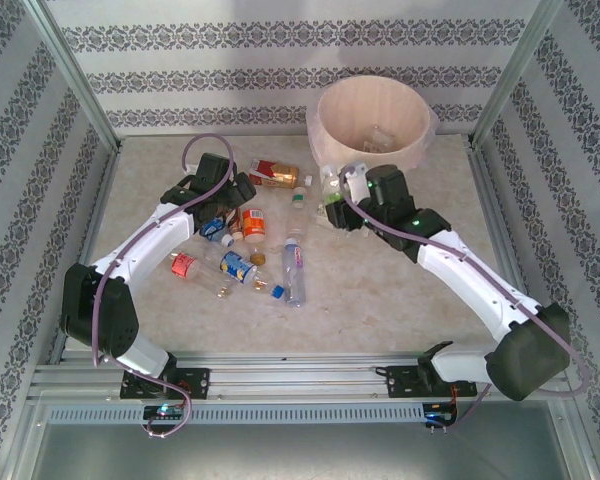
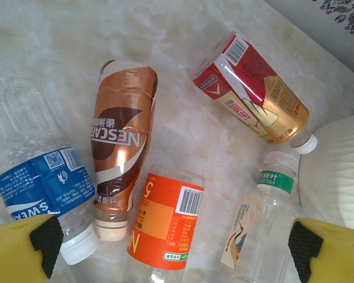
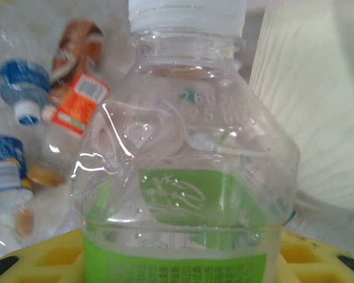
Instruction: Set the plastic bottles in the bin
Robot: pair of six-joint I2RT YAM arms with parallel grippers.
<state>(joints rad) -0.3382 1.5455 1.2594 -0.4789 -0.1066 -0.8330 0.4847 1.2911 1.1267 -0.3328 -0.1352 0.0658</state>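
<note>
Watching the overhead feed, I take the cream bin [image 1: 330, 140] at the back of the tabletop [image 1: 380, 290] as my reference. My right fingers [image 3: 41, 259] sit just in front of the bin's near-left wall and are clenched on a green-labelled bottle [image 3: 183, 177]. It is clear, with a white cap pointing away from the wrist, and its label end is seated down between the yellow pads. In the right wrist view the bin's ribbed wall rises just beside that bottle. The bottle's far end is clear of the tabletop. My left fingers [image 2: 29, 247] are released and spread wide, hovering over the heap of bottles that lies well to the left of the bin and nearer to me. No bottle there is pinched between the dark pads. Under them I make out a copper-brown Nescafe bottle [image 2: 121, 147] lying cap toward the wrist. A blue-labelled bottle [image 2: 44, 183] is on its side away from the bin, and an orange-labelled bottle [image 2: 165, 224] is close to it on the bin side. Closer to the bin lie a red-and-gold bottle [image 2: 253, 88] and a clear bottle with a green neck band [image 2: 259, 230], which is just beside the bin's wall. Something clear rests on the bin's floor, but it is too small for me to identify.
</note>
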